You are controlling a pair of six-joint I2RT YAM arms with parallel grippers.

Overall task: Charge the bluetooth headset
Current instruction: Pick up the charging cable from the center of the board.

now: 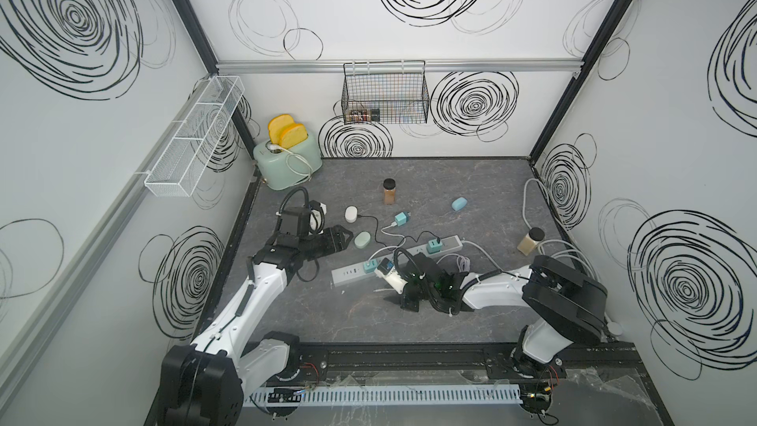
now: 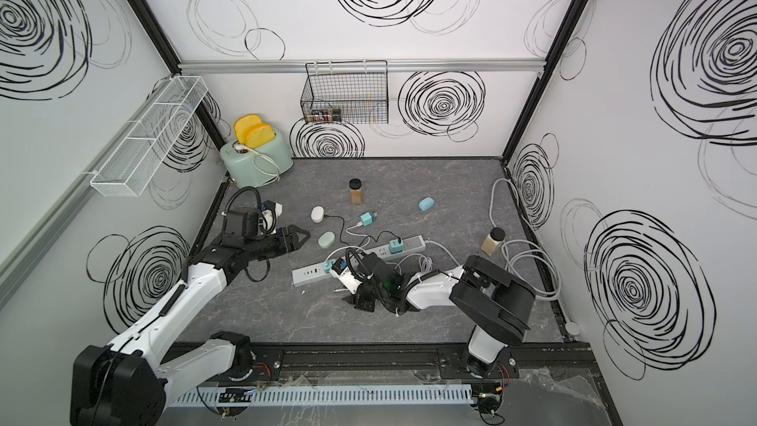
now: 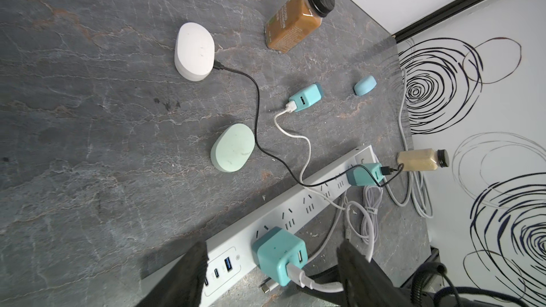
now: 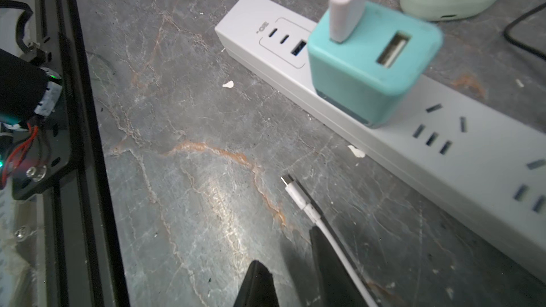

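Beside the power strip (image 4: pixel 443 143), the right gripper (image 4: pixel 285 246) stands open, with the white USB-C plug (image 4: pixel 291 186) loose on the table (image 4: pixel 192 187) just outside one finger. The mint earbud case (image 1: pixel 362 239) sits near the open, empty left gripper (image 1: pixel 346 236). A careless grab could flick the plug away or bump the teal charger (image 4: pixel 369 63). Bare table lies frontward.

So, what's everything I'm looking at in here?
toaster: 1, mint green, back left corner
toast slices: 2, yellow, in toaster
wire basket: 1, black, back wall
mesh basket: 1, white, left wall
spice jars: 2, black-capped, mid-back and right side
power strip: 1, white, centre
USB chargers: 3, teal, two in strip, one loose
earbud cases: 3, white, mint, blue, behind strip
cables: 1 black, several white, around strip
end effectors: 2, black, both open; left by cases, right by a cable plug
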